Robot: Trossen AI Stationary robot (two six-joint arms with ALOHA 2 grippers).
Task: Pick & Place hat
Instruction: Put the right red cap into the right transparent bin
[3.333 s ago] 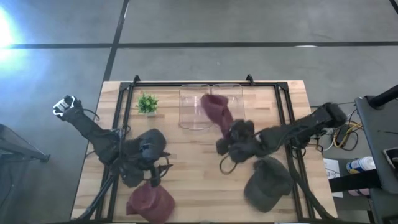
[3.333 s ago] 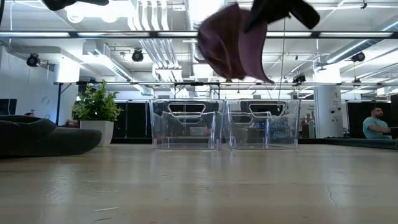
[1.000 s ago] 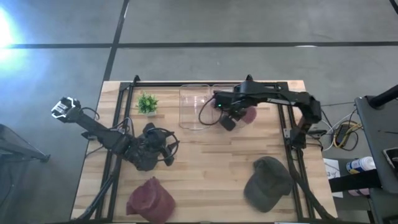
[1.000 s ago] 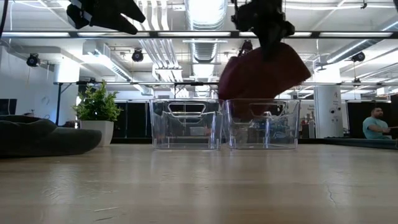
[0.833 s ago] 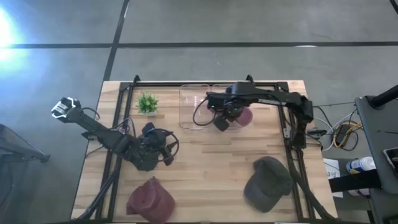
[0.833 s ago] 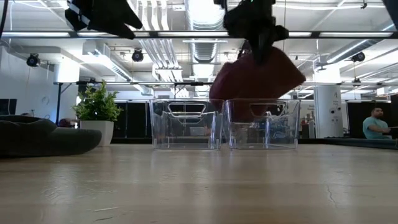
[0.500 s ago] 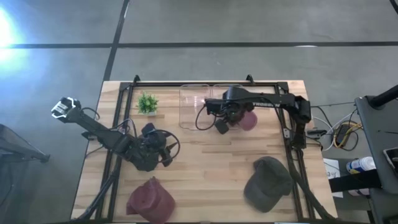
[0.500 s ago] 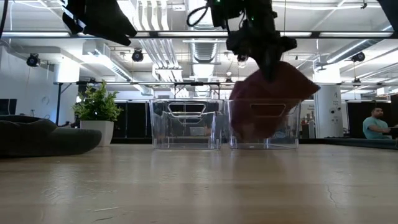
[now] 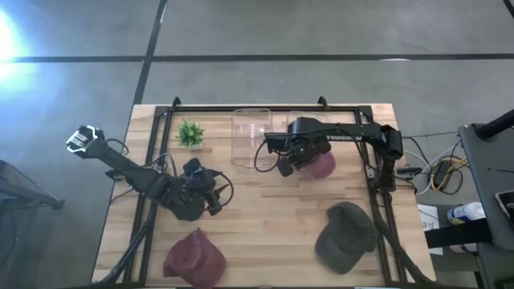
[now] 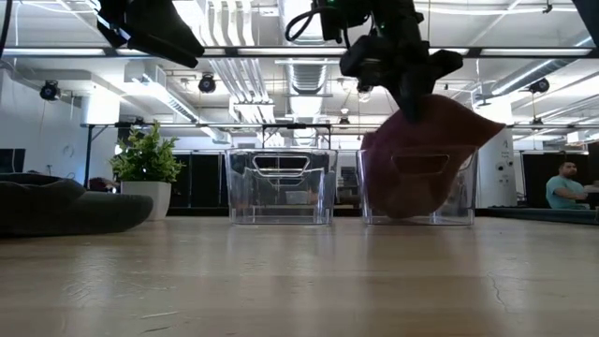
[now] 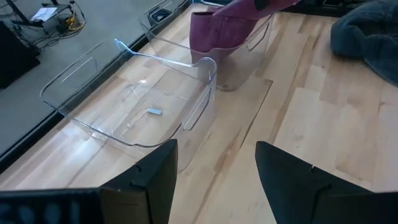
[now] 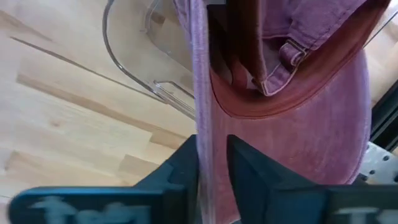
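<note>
Right claw point(image 12: 211, 168) pinching maroon hat point(image 9: 320, 164) over right bin's rim point(image 10: 416, 150) | left claw point(image 11: 214, 168) spread, beside left bin point(image 9: 249, 138)

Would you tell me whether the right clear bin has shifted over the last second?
Yes. In the low view the right clear bin has slid rightward, widening its gap from the left clear bin, as the maroon hat enters it.

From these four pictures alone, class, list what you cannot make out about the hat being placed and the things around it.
- Right tool: the maroon hat runs between its fingers; whether they grip it is unclear.
- Right bin, low view: the hat covers its floor, so contact is hidden.
- Second maroon hat, high view: cut off by the bottom edge.
- Person, low view: too small, partly cut off.
</note>
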